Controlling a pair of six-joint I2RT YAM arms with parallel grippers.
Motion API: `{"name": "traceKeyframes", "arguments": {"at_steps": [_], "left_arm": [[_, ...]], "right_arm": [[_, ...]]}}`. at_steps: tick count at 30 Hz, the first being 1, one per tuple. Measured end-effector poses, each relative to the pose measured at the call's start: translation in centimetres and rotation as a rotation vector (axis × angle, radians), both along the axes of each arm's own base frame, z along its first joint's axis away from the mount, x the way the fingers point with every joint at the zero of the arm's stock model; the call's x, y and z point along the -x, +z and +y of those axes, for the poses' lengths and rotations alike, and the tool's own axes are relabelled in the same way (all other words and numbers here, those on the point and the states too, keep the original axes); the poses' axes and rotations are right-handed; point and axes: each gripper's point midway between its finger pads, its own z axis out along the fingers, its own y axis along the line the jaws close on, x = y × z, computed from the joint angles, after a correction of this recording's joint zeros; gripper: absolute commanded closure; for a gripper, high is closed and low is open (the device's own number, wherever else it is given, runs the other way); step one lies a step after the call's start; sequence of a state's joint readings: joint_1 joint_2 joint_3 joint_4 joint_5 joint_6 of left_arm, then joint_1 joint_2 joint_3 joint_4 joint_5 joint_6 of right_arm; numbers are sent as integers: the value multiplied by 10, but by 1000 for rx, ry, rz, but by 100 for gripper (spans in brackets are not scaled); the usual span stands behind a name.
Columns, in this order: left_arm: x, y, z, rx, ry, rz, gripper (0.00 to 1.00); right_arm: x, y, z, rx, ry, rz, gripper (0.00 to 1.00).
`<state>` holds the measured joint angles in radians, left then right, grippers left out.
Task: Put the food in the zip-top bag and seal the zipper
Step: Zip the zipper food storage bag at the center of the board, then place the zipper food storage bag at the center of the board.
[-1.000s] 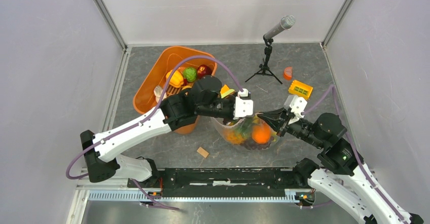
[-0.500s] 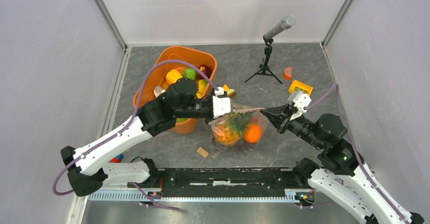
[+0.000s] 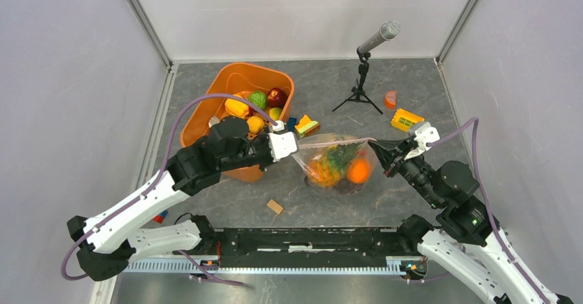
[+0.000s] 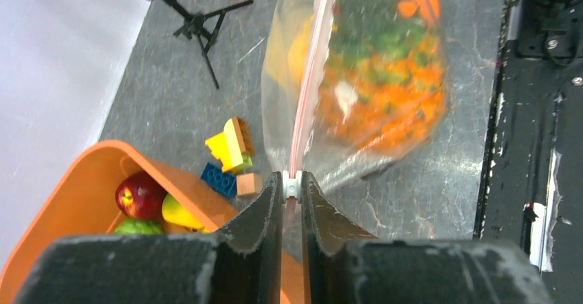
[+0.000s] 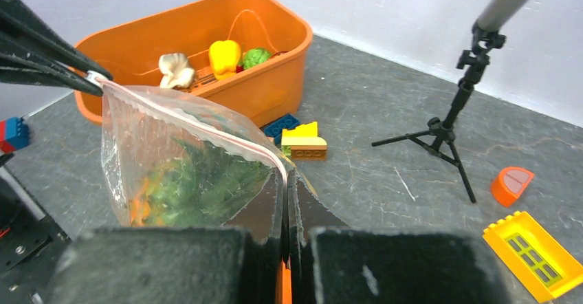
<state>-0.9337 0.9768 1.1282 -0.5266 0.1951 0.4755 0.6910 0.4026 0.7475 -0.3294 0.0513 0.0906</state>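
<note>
1. Your left gripper (image 4: 292,188) has its jaws pinched together on the small white slider (image 4: 293,185), which sits at the near end of the narrow pale pink zipper strip (image 4: 311,77)
2. Your right gripper (image 5: 287,183) has its jaws clamped on the opposite top corner of the clear flat plastic zip-top bag (image 5: 137,146), right where the zipper strip ends
3. The bag hangs stretched between the two grippers, mouth edge uppermost, just beside the orange plastic tub (image 3: 203,108). You cannot tell whether its bottom rests on the grey stone-patterned table (image 3: 323,84)
4. Inside the bag sits the green and orange plastic toy food (image 3: 335,161), with a round orange piece (image 3: 357,171) towards your right gripper
5. More toy food lies in the tub: a red apple (image 3: 277,96), a green piece (image 3: 257,100) and yellow pieces
6. Coloured building blocks (image 3: 304,124) lie between the tub and the bag, a small wooden block (image 3: 275,206) lies on the table nearer the arm bases, and a microphone on a black tripod (image 3: 359,87) stands at the far side
</note>
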Motion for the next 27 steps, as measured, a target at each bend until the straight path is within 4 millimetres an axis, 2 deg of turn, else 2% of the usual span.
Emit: {"name": "traceKeyframes", "arguments": {"at_steps": [2,3,4,5,6,8,9,15,22,25,27], "left_arm": [[-3,-4,6,-12,34,2,91],[-4,-6,8,-16,48,5,81],[-5,-8,10,-18,60,6,56],[-5,-9,11,-17,69,8,43],[-7,-10,12,-15,81,10,37],[-12,-12,21,-18,134,10,11],[-15,-11,26,-12,169,9,2],[-29,6,40,79,310,-15,0],[-37,33,49,216,411,-22,0],[-41,38,55,259,469,-8,0],[-45,39,60,279,505,0,0]], "right_arm": [[-1,1,-5,-8,-27,-2,100],[-2,1,-6,-12,-36,-1,100],[-2,1,-7,-15,-41,1,100],[-3,0,-6,-16,-41,4,100],[-3,-1,-7,-15,-46,8,100],[-8,-4,-13,-12,-89,14,100],[-11,-6,-16,-9,-110,19,100],[-34,-9,-25,54,-226,37,100],[-69,25,-16,182,-282,-6,100],[-72,27,-10,200,-257,-29,100],[-65,16,2,190,-175,-39,99]]}}
